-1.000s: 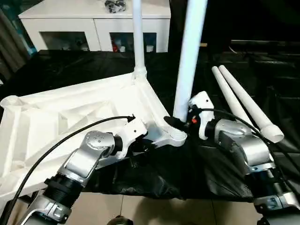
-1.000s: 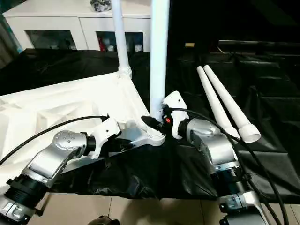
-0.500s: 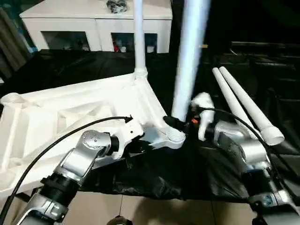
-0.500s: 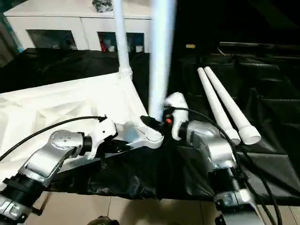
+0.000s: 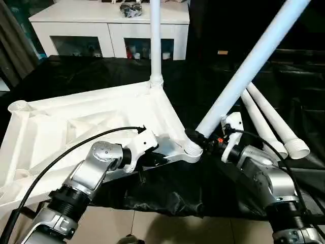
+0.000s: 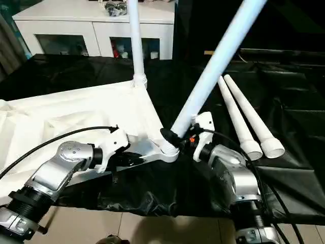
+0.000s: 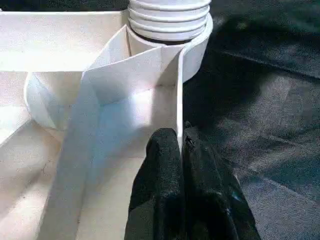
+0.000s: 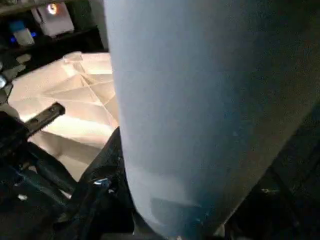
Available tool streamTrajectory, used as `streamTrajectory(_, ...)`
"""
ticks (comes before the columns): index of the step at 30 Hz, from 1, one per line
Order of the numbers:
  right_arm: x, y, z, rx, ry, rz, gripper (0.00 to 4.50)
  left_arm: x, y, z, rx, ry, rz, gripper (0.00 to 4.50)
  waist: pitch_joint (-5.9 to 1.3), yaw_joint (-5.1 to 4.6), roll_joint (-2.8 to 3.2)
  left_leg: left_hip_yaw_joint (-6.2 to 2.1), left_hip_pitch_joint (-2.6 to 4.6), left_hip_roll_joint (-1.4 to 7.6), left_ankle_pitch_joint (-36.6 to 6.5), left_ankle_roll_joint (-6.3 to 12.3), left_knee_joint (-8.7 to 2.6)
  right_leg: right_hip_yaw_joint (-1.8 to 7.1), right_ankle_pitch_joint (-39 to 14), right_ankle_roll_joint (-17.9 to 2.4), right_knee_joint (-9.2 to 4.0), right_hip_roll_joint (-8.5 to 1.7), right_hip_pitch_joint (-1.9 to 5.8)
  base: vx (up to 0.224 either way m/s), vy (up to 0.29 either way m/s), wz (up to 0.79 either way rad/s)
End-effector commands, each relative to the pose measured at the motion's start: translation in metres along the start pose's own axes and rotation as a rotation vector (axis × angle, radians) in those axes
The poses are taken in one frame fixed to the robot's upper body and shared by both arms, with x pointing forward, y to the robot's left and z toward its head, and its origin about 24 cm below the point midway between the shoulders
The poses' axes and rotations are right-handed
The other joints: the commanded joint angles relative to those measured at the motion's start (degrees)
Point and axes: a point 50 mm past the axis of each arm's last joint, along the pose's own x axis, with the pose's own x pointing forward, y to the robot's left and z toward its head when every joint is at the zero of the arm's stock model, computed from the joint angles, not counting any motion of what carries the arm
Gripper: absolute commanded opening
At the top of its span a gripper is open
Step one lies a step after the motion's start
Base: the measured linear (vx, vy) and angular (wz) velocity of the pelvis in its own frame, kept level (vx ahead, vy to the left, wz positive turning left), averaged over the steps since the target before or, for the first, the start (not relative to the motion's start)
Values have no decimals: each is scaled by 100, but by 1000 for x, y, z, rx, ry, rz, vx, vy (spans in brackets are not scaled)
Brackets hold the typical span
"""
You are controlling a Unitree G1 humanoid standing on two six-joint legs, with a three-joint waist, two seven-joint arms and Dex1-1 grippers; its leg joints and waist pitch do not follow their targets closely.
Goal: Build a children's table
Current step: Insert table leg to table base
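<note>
On the black-draped work surface the children's table top lies underside up, ribs exposed. 1 leg stands upright in the far corner socket at 12 o'clock. At the near corner socket, a 2nd leg leans steeply toward 1 o'clock, its foot at the socket mouth. The right gripper is clamped on that leg's base. The left gripper has its jaws pressed together on the thin edge wall beside the same socket. 2 loose legs lie side by side at 3 o'clock.
</note>
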Motion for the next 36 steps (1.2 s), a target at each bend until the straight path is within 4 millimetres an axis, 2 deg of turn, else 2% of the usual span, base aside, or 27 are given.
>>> streamTrajectory(1, -6, 2, -28, 17, 148, 1, 189, -7, 13, 12, 36, -40, 75, 0, -293, -7, -43, -238, 180, 336, -2293, -235, -503, 266, -2589, -819, -579, -396, 92, 0, 0, 0)
streamTrajectory(4, -2, 4, -26, -29, 185, 35, 189, -7, 13, 11, 49, -31, 68, 0, -283, -15, -73, -244, 176, 336, -2358, -226, -509, 263, -2710, -797, -595, -402, 88, 0, 0, 0)
streamTrajectory(6, 1, 7, -26, -50, 218, 72, 189, -9, 12, 11, 55, -26, 63, 0, -278, -20, -65, -257, 178, 340, -2407, -236, -511, 259, -2834, -770, -595, -411, 87, 0, 0, 0)
streamTrajectory(9, 3, 8, -27, -69, 254, 117, 189, -11, 12, 10, 61, -20, 56, 0, -277, -28, -105, -255, 168, 342, -2376, -208, -515, 266, -2865, -740, -603, -413, 86, 0, 0, 0)
streamTrajectory(10, 3, 9, -27, -75, 269, 133, 189, -12, 12, 10, 62, -18, 56, 0, -279, -21, -88, -251, 168, 342, -2334, -196, -509, 275, -2835, -747, -601, -420, 79, 0, 0, 0)
streamTrajectory(11, 3, 10, -28, -82, 281, 148, 189, -13, 12, 9, 62, -16, 56, 0, -277, -29, -143, -246, 158, 347, -2308, -182, -517, 271, -2797, -751, -602, -411, 86, 0, 0, 0)
streamTrajectory(12, 3, 10, -28, -82, 281, 148, 189, -13, 12, 9, 62, -16, 56, 0, -284, -16, -129, -252, 154, 347, -2262, -178, -515, 272, -2752, -760, -584, -417, 94, 0, 0, 0)
streamTrajectory(18, 6, 14, -31, -98, 325, 255, 189, -20, 8, 6, 87, -5, 11, 0, -286, -14, -146, -253, 155, 366, -2269, -179, -534, 277, -2598, -826, -567, -414, 85, 0, 0, 0)
streamTrajectory(19, 5, 16, -31, -104, 327, 272, 189, -21, 7, 7, 91, -4, 4, 0, -284, -16, -181, -252, 154, 371, -2286, -182, -540, 277, -2549, -844, -553, -412, 88, 0, 0, 0)
streamTrajectory(21, 5, 17, -31, -113, 334, 301, 189, -23, 7, 7, 99, -1, -10, 0, -281, -21, -171, -249, 166, 374, -2360, -224, -549, 281, -2490, -859, -556, -402, 76, 0, 0, 0)
streamTrajectory(22, 5, 20, -32, -117, 343, 351, 189, -26, 7, 9, 115, 1, -35, 0, -256, -17, -219, -251, 156, 368, -2375, -204, -556, 284, -2511, -856, -554, -408, 76, 0, 0, 0)
streamTrajectory(24, 4, 23, -32, -121, 349, 385, 189, -29, 7, 10, 123, 3, -53, 0, -237, -15, -236, -252, 158, 375, -2425, -195, -568, 290, -2603, -834, -566, -418, 69, 0, 0, 0)
streamTrajectory(25, 3, 23, -33, -124, 353, 405, 189, -31, 8, 10, 129, 12, -60, 0, -238, -4, -222, -250, 181, 383, -2439, -219, -569, 297, -2563, -858, -569, -422, 53, 0, 0, 0)
streamTrajectory(27, 3, 25, -34, -133, 364, 456, 189, -37, 10, 10, 144, 36, -75, 0, -237, -2, -219, -259, 179, 387, -2494, -257, -580, 290, -2461, -911, -555, -418, 59, 0, 0, 0)
streamTrajectory(28, 3, 25, -34, -137, 367, 474, 189, -39, 12, 10, 147, 44, -78, 0, -229, -9, -236, -255, 169, 385, -2496, -261, -587, 294, -2388, -942, -549, -415, 67, 0, 0, 0)
streamTrajectory(30, 4, 24, -34, -136, 367, 479, 189, -41, 14, 9, 147, 50, -79, 0, -229, -8, -226, -251, 186, 390, -2527, -276, -587, 297, -2331, -1004, -541, -414, 60, 0, 0, 0)
streamTrajectory(32, 6, 22, -33, -149, 368, 469, 189, -42, 16, 9, 147, 57, -68, 0, -251, -2, -227, -250, 186, 391, -2499, -306, -584, 295, -2247, -1074, -524, -419, 80, 0, 0, 0)
streamTrajectory(35, 10, 19, -31, -154, 349, 432, 189, -43, 17, 10, 140, 55, -54, 0, -255, 0, -233, -249, 191, 386, -2516, -321, -570, 299, -2338, -1090, -529, -440, 75, 0, 0, 0)
streamTrajectory(36, 13, 16, -30, -157, 332, 392, 189, -42, 17, 10, 131, 47, -38, 0, -235, -9, -235, -260, 171, 382, -2561, -324, -581, 294, -2485, -1059, -543, -441, 85, 0, 0, 0)
